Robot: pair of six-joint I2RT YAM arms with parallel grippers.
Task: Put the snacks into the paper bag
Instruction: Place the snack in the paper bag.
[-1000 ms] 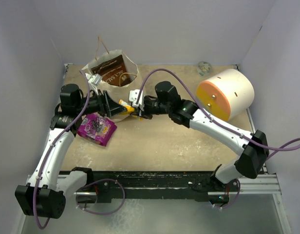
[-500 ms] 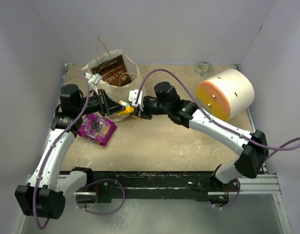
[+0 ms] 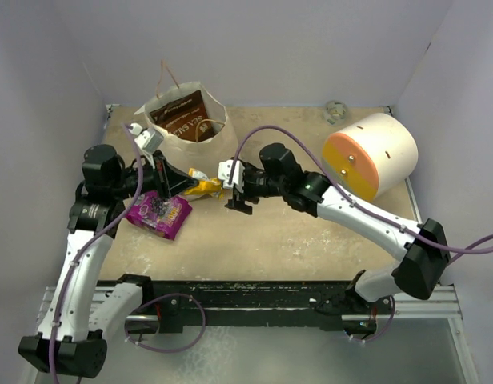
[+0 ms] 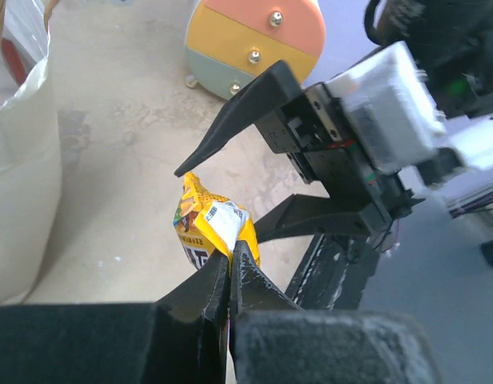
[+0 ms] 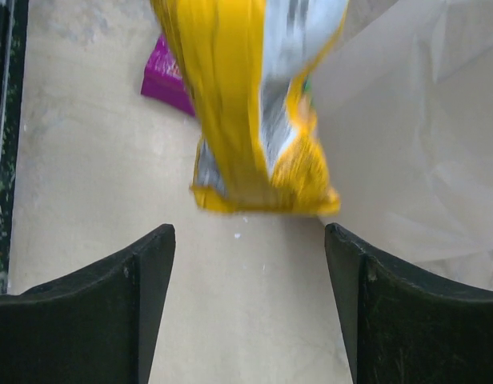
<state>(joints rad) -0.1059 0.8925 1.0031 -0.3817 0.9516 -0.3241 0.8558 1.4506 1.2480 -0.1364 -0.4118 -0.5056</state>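
A small yellow snack packet (image 3: 203, 189) hangs well above the table in front of the paper bag (image 3: 192, 149). My left gripper (image 3: 185, 186) is shut on the packet's edge (image 4: 208, 230), jaws pressed together (image 4: 229, 253). My right gripper (image 3: 233, 197) stands open just right of the packet, apart from it; in the right wrist view its fingers (image 5: 250, 264) are wide with the yellow packet (image 5: 254, 120) beyond them. A brown candy bag (image 3: 183, 116) stands inside the paper bag. A purple packet (image 3: 158, 211) lies flat on the table below my left gripper.
A big cream cylinder with an orange face (image 3: 373, 153) lies at the right rear; its striped face (image 4: 254, 40) shows in the left wrist view. A small grey object (image 3: 335, 110) sits at the back edge. Walls close in the table on three sides.
My right gripper opened, let go of the yellow packet and drew back to the right. My left gripper shut on the packet and shifted slightly left with it.
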